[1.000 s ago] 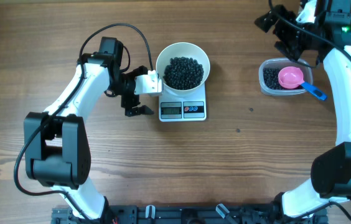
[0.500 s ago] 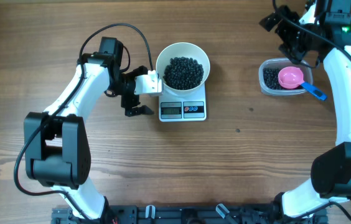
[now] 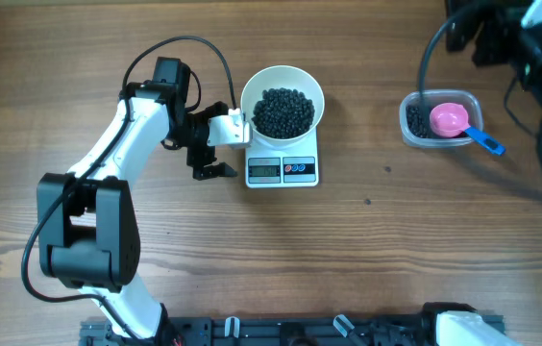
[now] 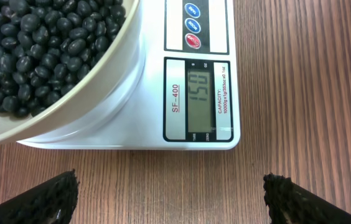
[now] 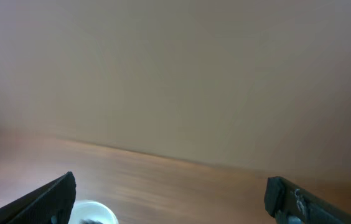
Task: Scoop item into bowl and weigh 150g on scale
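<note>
- While both arms hold nothing, the bowl (image 3: 283, 75) sits on the scale (image 3: 281, 182), covering the back of its platform at 12 o'clock of the display (image 4: 201, 102).
- Black beans (image 3: 283, 111) lie heaped in the bowl, a loose dark pile across its middle, with white wall bare all round.
- The display digits lie sideways in the left wrist view and look like 150.
- Round buttons (image 4: 191, 25), blue and red, sit beside the display on the scale's front edge.
- The left pincer (image 4: 169, 196) hangs at 9 o'clock of the scale, low over the bench (image 3: 348, 259). Its jaws are wide apart and pointed at the scale's side, touching nothing.
- Its dark, rough-faced fingertips (image 4: 57, 199) show at the bottom corners of the left wrist view, with bare wood between them.
- A clear tub (image 3: 408, 135) sits at 3 o'clock of the bowl, well apart from it.
- A pink scoop (image 3: 449, 119) rests in the tub, its blue handle sticking out over the rim toward 4 o'clock. A few beans lie at the tub's 9 o'clock side.
- The right arm is blurred in the overhead view, up at the bench's 1 o'clock corner, at 12 o'clock of the tub.
- The right pincer (image 5: 172, 199) has its jaws spread wide with nothing between them. That wrist view is smeared, showing a plain wall, a strip of bench and part of the white bowl.
</note>
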Motion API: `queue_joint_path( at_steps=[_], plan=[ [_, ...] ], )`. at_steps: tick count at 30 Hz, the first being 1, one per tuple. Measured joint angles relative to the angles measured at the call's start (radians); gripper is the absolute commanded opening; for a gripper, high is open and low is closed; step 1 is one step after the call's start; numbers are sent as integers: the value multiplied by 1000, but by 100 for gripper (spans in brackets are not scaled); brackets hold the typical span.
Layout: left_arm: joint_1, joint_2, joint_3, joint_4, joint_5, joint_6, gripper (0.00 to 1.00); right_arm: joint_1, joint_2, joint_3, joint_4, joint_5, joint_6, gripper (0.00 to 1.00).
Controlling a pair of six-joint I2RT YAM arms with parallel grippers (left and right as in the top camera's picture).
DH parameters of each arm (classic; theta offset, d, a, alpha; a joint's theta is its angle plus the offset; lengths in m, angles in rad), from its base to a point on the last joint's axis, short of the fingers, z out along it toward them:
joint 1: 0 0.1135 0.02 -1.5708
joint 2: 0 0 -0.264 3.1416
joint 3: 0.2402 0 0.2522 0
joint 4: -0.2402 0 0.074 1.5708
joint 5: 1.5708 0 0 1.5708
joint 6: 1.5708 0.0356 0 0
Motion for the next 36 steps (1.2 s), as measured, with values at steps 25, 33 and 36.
queue_joint_path(
  at_steps=[25,33,36],
  plan=[
    [0,0,0,1,0,0,100,133,-1056,-1231,728,177,168,100],
    [0,1,0,0,0,0,100,113,-1241,-1470,890,195,180,100],
    [0,1,0,0,0,0,100,84,-1241,-1545,922,199,181,100]
  ],
)
